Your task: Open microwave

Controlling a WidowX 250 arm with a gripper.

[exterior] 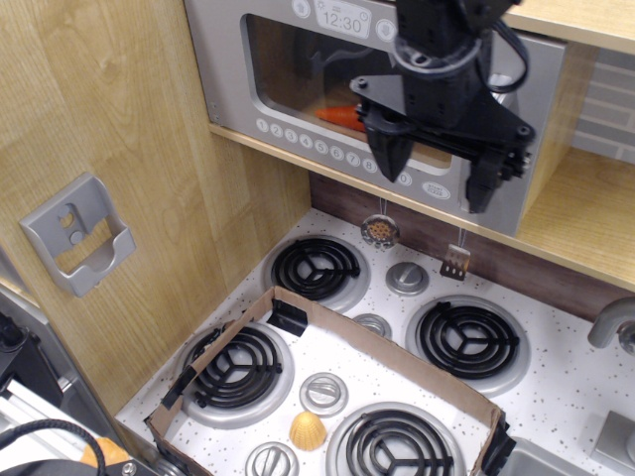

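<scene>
The silver-grey microwave [288, 74] sits on a wooden shelf at the top, door closed. Its clock display [342, 18] reads 12:30 and a row of round white buttons [317, 144] runs along the bottom. An orange carrot [337, 116] shows through the window. My black gripper [434, 174] hangs in front of the door's right part, fingers spread wide and empty. Its right fingertip [479, 190] is by the lower end of the vertical handle, which the gripper mostly hides.
A toy stove [575, 397] lies below with four coil burners and knobs. A cardboard frame [327, 322] surrounds the front burners, with a small yellow piece [308, 431] inside. A grey wall bracket [74, 233] is on the left wood panel. Two utensils [380, 230] hang under the shelf.
</scene>
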